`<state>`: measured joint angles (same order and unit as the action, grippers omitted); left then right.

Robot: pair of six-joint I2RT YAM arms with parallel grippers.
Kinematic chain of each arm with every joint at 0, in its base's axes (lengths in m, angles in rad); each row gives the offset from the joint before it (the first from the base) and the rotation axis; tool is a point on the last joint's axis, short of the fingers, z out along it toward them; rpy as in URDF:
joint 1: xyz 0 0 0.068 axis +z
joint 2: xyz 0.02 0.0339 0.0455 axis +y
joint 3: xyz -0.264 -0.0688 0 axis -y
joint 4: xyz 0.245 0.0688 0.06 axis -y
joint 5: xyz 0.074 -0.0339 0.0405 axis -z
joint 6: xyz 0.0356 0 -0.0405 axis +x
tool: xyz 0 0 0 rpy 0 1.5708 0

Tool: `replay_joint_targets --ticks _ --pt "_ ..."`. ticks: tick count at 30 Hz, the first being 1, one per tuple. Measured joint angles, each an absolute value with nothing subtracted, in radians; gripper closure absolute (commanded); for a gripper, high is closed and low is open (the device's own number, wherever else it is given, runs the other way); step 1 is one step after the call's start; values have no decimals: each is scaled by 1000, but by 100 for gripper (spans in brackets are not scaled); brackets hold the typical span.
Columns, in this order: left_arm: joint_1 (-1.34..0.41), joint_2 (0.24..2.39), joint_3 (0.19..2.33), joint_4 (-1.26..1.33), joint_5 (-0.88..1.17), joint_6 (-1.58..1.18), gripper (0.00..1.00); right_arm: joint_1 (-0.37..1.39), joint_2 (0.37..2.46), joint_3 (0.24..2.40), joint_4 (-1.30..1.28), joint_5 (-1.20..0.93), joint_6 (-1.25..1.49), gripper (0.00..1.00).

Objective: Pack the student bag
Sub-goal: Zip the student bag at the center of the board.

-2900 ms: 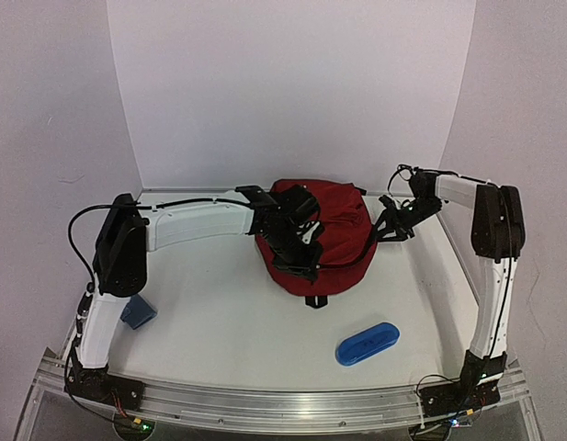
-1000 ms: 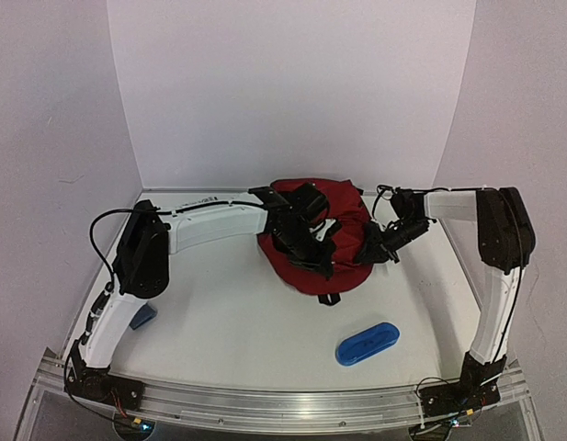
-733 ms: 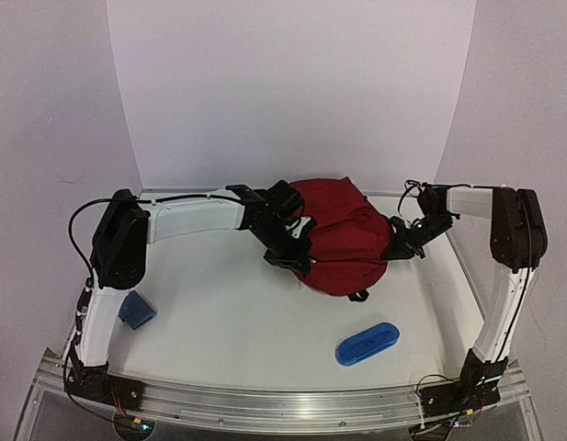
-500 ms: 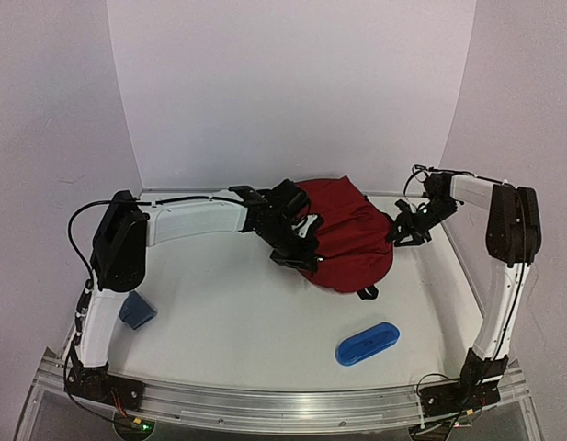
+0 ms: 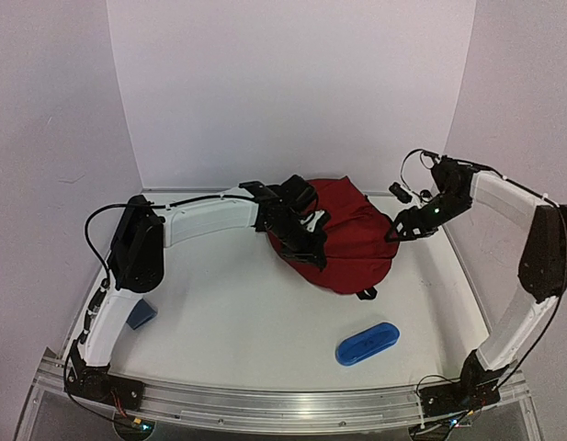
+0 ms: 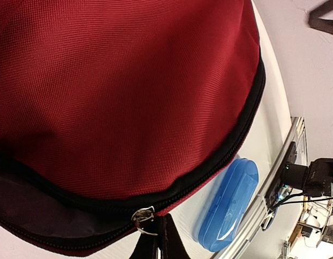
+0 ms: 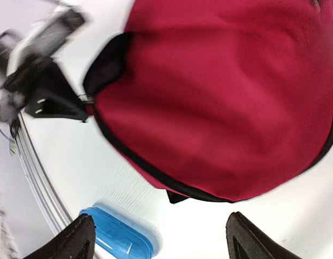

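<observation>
The student bag (image 5: 347, 230), dark red with a black zip, lies on its side at the back middle of the table. It fills the left wrist view (image 6: 128, 91) and the top of the right wrist view (image 7: 225, 97). My left gripper (image 5: 311, 248) is at the bag's left front edge. In its wrist view the gripper (image 6: 158, 240) is shut on the metal zipper pull (image 6: 143, 220). The zip is partly open there and shows dark lining. My right gripper (image 5: 394, 234) hovers at the bag's right side. Its jaws (image 7: 163, 240) are wide open and empty.
A small blue oblong case (image 5: 367, 342) lies in front of the bag, to the right; it also shows in the left wrist view (image 6: 231, 205) and the right wrist view (image 7: 120, 240). A blue object (image 5: 141, 314) lies behind the left arm's base. White walls stand at the back and both sides.
The bag has slid to the right. My right gripper has let go of it and drawn back up and to the right. My left gripper stays on the bag's left edge.
</observation>
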<state>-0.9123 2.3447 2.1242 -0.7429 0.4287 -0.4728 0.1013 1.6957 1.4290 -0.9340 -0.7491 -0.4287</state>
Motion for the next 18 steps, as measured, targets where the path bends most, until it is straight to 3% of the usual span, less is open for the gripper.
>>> replay_joint_targets --ticks 4,13,18 --pt "-912 2345 2124 -742 442 -473 100 181 1625 1415 -889 -753 -546 26" --pt "-912 2341 2079 -723 462 -492 100 352 1771 1407 -768 -731 -687 34" --pt "-912 2338 2050 -710 469 -509 100 401 1807 1376 -718 -689 -733 47"
